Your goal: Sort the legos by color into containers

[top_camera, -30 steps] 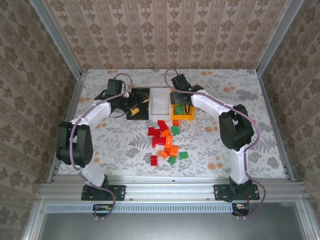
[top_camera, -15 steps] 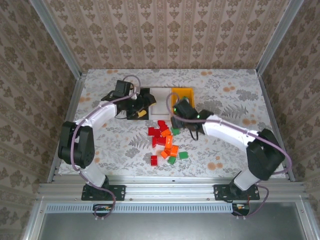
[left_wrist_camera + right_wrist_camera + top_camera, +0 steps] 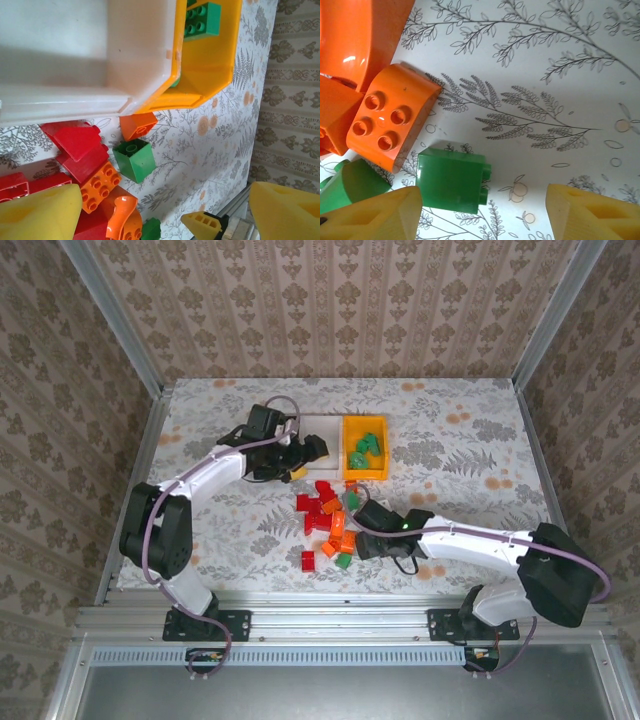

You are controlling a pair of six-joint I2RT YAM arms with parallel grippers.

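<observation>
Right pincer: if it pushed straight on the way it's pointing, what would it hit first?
Probably the green lego brick between the right pincer's open fingers, otherwise the tabletop; depth is unclear.

No text, label, brand, number or sign is showing legibly anywhere. The legos (image 3: 325, 520) are presenting only plain studs and smooth faces. Beside them, the yellow-orange bin (image 3: 366, 476) and the white bin (image 3: 65, 102) are showing bare plastic walls. The table (image 3: 450, 440) under the legos is carrying only a printed leaf and flower pattern.
</observation>
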